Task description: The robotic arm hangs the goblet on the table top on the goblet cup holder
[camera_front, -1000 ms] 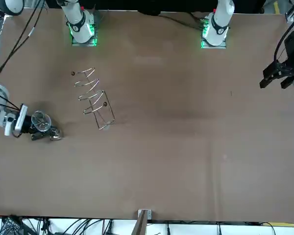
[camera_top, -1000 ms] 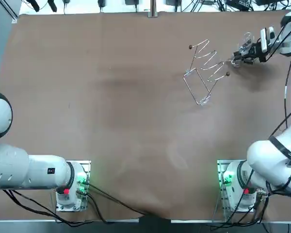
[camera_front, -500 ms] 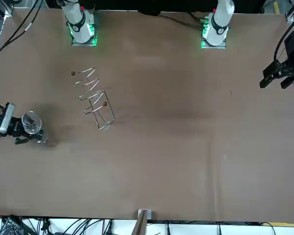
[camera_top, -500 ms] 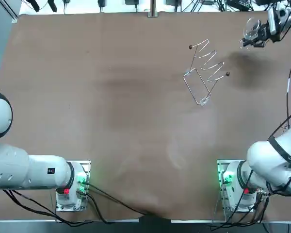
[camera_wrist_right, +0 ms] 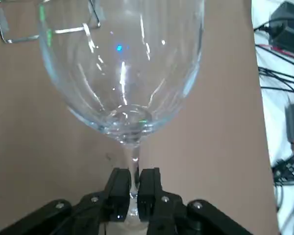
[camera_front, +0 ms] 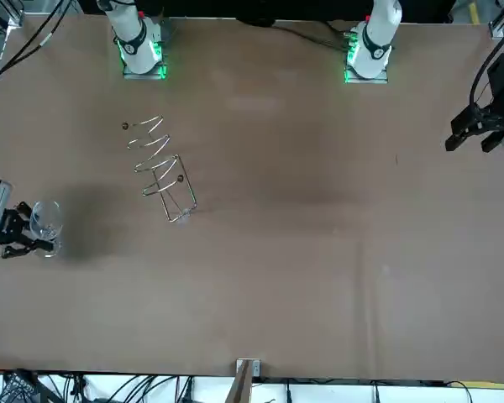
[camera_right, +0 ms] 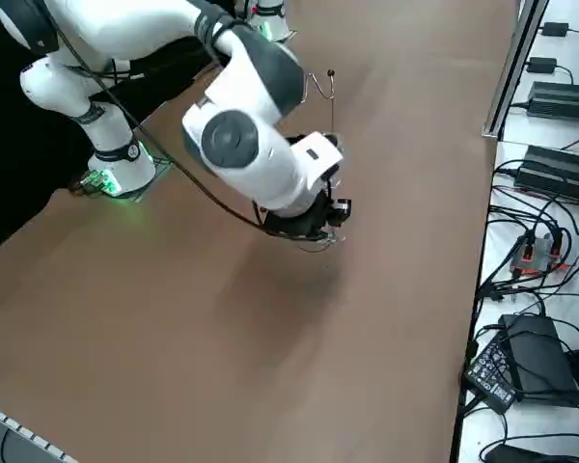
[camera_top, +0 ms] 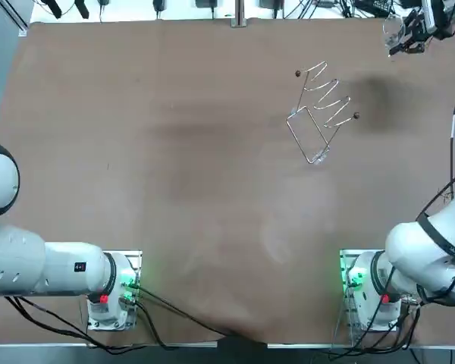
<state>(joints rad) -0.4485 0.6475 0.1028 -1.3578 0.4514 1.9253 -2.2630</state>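
My right jaws are pressed together on the thin stem of a clear goblet (camera_wrist_right: pixel 122 73), pinching it just below the bowl, one black fingertip (camera_wrist_right: pixel 118 188) on each side. The foot of the glass sits below the jaws and the bowl above them, so the glass's long axis runs across the jaws.

From overhead, the goblet (camera_top: pixel 394 30) is at the far right corner of the brown counter (camera_top: pixel 174 152). I judge it held clear of the surface, since its shadow falls apart from it. It is held close to upright, bowl up.

The goblet cup holder (camera_top: pixel 322 114), a bent wire rack with a zigzag row of loops, stands on the counter to my left and a little nearer my base, well apart from the glass. In my wrist camera its wires (camera_wrist_right: pixel 49 29) show beyond the bowl's rim. The coming move, I judge, turns on carrying the glass that way and lining its stem up with a loop.
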